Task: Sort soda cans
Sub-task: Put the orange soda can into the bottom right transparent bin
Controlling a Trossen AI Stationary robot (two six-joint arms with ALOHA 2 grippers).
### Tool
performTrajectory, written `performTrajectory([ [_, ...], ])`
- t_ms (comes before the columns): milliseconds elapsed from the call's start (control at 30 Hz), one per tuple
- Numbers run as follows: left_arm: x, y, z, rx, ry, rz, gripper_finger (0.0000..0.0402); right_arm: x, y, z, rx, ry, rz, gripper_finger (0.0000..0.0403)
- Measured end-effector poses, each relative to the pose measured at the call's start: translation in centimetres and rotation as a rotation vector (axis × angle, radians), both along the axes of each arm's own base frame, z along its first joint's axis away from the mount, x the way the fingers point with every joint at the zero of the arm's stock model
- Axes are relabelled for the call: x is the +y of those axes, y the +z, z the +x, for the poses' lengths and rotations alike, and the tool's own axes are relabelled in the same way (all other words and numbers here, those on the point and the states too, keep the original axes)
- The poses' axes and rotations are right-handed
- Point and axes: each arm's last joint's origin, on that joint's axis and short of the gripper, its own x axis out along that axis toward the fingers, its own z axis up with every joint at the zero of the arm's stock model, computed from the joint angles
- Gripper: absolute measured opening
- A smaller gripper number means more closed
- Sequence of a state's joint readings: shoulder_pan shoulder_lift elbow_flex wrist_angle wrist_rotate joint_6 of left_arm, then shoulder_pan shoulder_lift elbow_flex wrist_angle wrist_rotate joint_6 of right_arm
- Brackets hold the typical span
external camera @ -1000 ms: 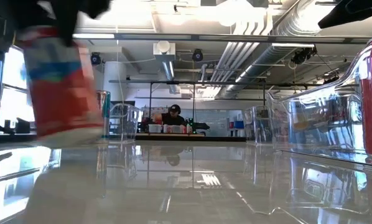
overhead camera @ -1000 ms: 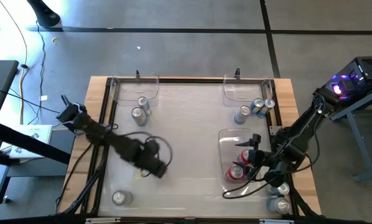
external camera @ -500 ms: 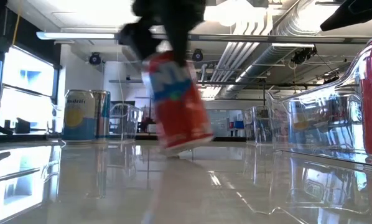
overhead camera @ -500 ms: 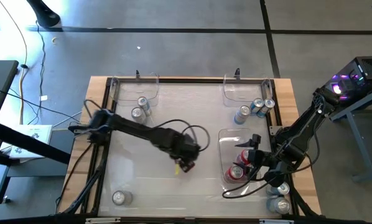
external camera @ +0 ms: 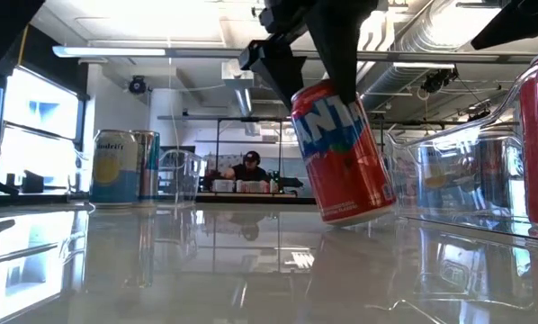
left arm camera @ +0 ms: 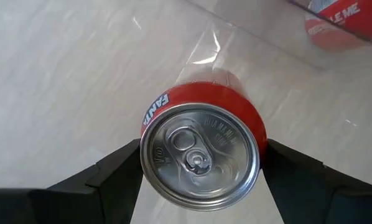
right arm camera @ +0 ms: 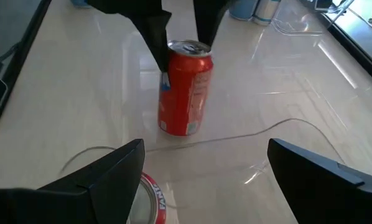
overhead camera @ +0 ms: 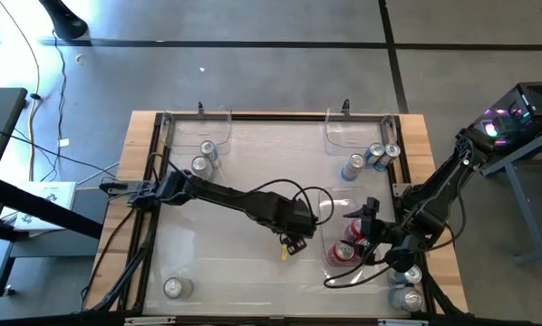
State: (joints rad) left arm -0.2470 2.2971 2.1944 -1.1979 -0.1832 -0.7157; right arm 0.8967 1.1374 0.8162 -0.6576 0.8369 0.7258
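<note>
Red can tilted, centre frame, pinched at top rim by left gripper; smooth, rigid, likely slippery. Right gripper spread wide, empty, lower right.

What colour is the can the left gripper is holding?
Red with a silver top, best seen in the low view.
</note>
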Motion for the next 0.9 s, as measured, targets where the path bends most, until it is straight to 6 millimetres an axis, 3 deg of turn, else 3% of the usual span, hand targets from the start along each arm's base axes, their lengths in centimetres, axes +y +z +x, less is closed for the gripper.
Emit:
performTrajectory([
  [533, 0.4, 0.3, 0.5, -0.029, -0.093, -0.027, 0.0343, 0.2, 0.1, 0.1, -0.018, 0.0, 0.021, 0.0337],
  [900, -0.7, 2.3, 0.5, -0.095, -0.141, -0.018, 0.0346, 0.2, 0.2, 0.3, -0.046, -0.015, 0.005, 0.0337],
])
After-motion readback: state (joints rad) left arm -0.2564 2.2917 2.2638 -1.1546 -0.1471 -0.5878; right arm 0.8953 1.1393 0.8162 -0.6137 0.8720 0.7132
